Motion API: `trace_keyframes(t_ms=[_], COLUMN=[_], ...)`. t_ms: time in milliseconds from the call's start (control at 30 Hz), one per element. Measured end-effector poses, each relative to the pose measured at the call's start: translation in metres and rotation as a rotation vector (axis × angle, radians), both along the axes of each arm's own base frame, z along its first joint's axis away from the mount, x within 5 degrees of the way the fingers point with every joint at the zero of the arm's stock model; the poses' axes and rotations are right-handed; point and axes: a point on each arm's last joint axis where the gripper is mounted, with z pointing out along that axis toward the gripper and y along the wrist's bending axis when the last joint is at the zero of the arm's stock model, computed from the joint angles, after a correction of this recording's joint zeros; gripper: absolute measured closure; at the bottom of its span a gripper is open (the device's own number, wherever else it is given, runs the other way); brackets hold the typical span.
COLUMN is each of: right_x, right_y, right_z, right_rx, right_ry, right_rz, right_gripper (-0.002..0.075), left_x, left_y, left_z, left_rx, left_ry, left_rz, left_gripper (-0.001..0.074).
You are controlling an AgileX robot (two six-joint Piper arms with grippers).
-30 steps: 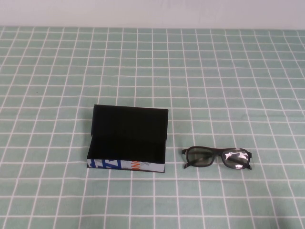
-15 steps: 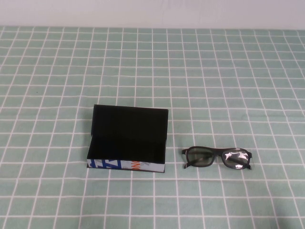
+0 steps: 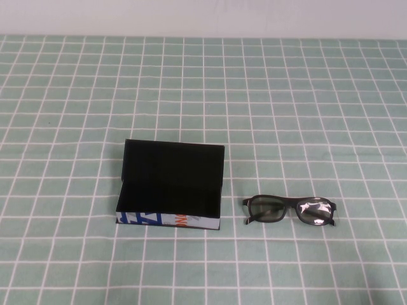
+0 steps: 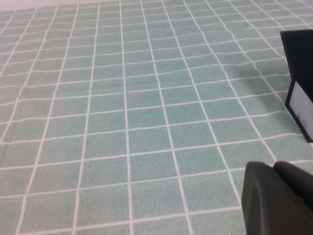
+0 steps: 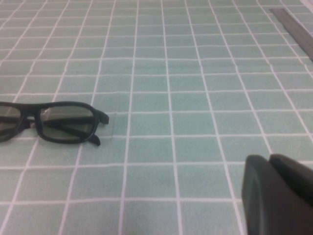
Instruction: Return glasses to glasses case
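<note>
The glasses case (image 3: 170, 184) stands open at the table's middle left, lid raised, its black inside empty and its white printed strip facing me. The black glasses (image 3: 289, 210) lie folded on the cloth just right of it, apart from it. Neither arm shows in the high view. My left gripper (image 4: 274, 169) is shut and empty, low over the cloth to the left of the case (image 4: 301, 73). My right gripper (image 5: 269, 159) is shut and empty, low over the cloth to the right of the glasses (image 5: 49, 120).
A green cloth with a white grid (image 3: 286, 108) covers the table. A pale wall (image 3: 203, 16) runs along the far edge. A grey strip (image 5: 296, 29) lies on the cloth far to the right.
</note>
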Motion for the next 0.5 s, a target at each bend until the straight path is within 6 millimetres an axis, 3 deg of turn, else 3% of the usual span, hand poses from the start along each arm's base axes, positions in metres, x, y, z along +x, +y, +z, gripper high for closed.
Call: trace_keyframes(t_ms=[200, 500], right_x=[0.003, -0.009], right_y=[-0.001, -0.004], right_z=[0.014, 0.07], right_rx=[0.005, 0.019], right_ry=[-0.162, -0.803], right_rz=[-0.009, -0.044], right_gripper=[0.0737, 0.0738], left_x=[0.002, -0.004], left_y=[-0.002, -0.008], left_z=[0.01, 0.057], left_rx=[-0.045, -0.155], left_ry=[-0.114, -0.623], left_rz=[-0.011, -0.097], left_gripper=[0.0737, 0.0737])
